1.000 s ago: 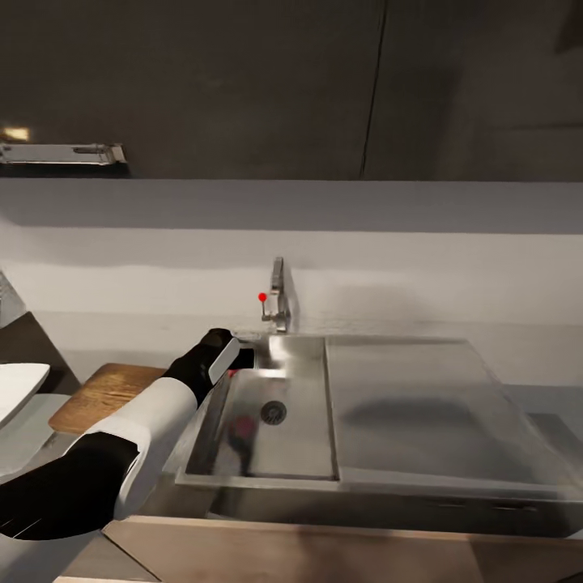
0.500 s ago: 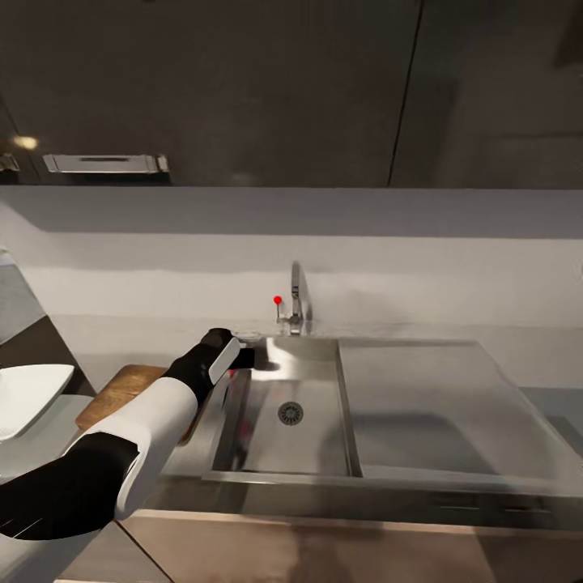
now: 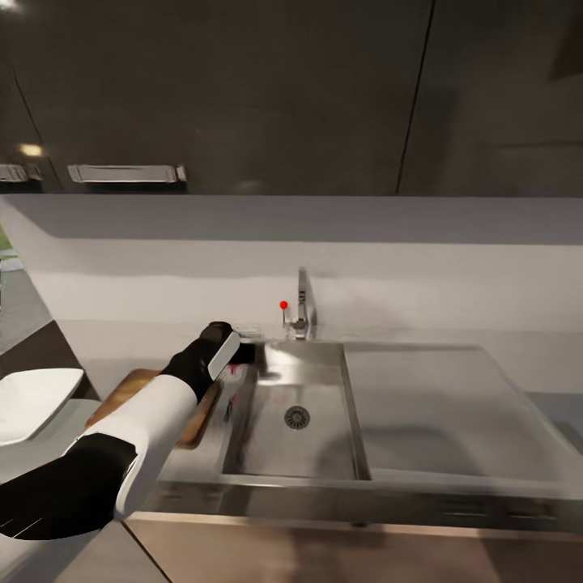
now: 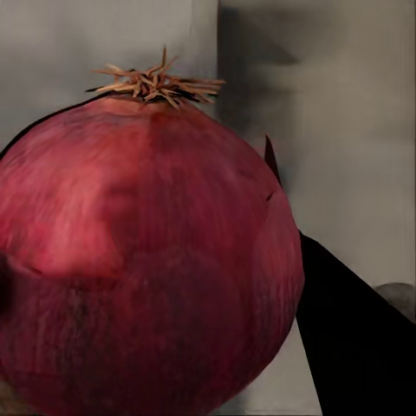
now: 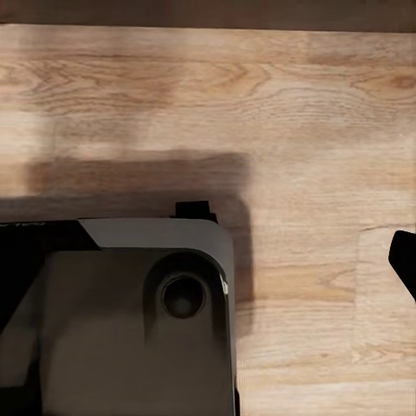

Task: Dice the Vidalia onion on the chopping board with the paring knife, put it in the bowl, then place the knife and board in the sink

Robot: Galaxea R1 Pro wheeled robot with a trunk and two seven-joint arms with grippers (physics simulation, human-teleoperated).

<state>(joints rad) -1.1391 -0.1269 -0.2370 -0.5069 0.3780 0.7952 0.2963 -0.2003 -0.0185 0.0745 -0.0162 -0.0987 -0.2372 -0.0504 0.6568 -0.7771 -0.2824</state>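
My left gripper point(image 3: 245, 356) hangs over the back left rim of the sink point(image 3: 324, 474), shut on the Vidalia onion point(image 4: 147, 260), a big red-skinned bulb with a dry tuft. In the head view a bit of the onion point(image 3: 236, 371) shows under the hand. One dark finger point(image 4: 347, 347) lies against its side. The brown chopping board point(image 3: 197, 421) lies on the countertop point(image 3: 73, 429) just left of the sink, partly under my left arm. Further left stands the white bowl point(image 3: 32, 401). The paring knife is out of view. A dark finger tip point(image 5: 404, 260) shows in the right wrist view.
The chrome tap point(image 3: 302, 312) with its red knob point(image 3: 283, 305) stands behind the basin, the drain point(image 3: 297, 417) in its middle, the flat drainboard point(image 3: 437, 405) to its right. Dark wall cabinets hang overhead. The right wrist view looks down on wooden floor point(image 5: 303, 104) and my grey base point(image 5: 130, 321).
The head view has swung, shifting the sink rightward in the picture. Relative to the sink, my left gripper with the onion has moved left, from over the basin to its left rim.
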